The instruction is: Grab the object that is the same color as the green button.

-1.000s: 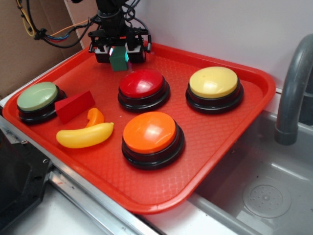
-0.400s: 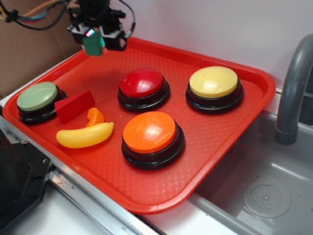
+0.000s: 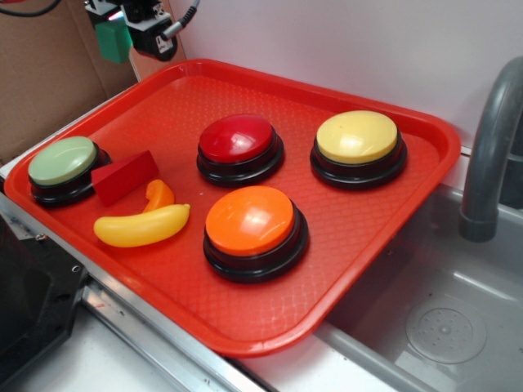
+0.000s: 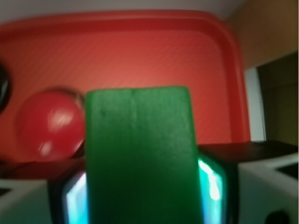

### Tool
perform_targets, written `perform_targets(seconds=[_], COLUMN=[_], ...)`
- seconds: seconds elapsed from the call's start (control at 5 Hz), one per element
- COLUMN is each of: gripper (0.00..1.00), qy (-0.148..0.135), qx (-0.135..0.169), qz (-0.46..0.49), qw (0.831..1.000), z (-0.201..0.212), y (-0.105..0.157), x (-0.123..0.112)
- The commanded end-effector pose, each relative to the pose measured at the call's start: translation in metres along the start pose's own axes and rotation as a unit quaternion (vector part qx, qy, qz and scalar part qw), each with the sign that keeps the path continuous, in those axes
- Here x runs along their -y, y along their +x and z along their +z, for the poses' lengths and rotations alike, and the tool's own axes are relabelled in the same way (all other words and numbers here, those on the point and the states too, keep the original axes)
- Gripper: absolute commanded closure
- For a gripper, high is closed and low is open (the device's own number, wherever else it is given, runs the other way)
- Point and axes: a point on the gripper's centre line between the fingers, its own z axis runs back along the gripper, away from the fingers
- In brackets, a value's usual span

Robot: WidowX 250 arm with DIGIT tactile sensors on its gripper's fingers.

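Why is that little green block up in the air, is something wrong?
Nothing is wrong. The green block is up there because the claw is shut on it, off past the tray's far left corner. On the tray nothing is spilled or broken, though the red wedge sits right against the green button.

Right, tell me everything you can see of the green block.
The green block is a solid, dark green, roughly cube-shaped piece with flat matte faces and squared edges; it looks like painted wood or plastic. A faint line runs down its front face. It sits upright between the fingers of the gripper, which press on its left and right sides. It is held in the air at the far left corner of the red tray, touching nothing else. Its lower part is out of the wrist view.
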Motion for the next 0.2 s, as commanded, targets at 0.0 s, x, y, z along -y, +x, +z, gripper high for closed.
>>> perform_targets(seconds=[0.0], gripper=[1.00], qy=[-0.025], qx=[0.010], qz=[-0.080], qw=[0.996], z=[0.0243], y=[-0.0004], x=[0.0194])
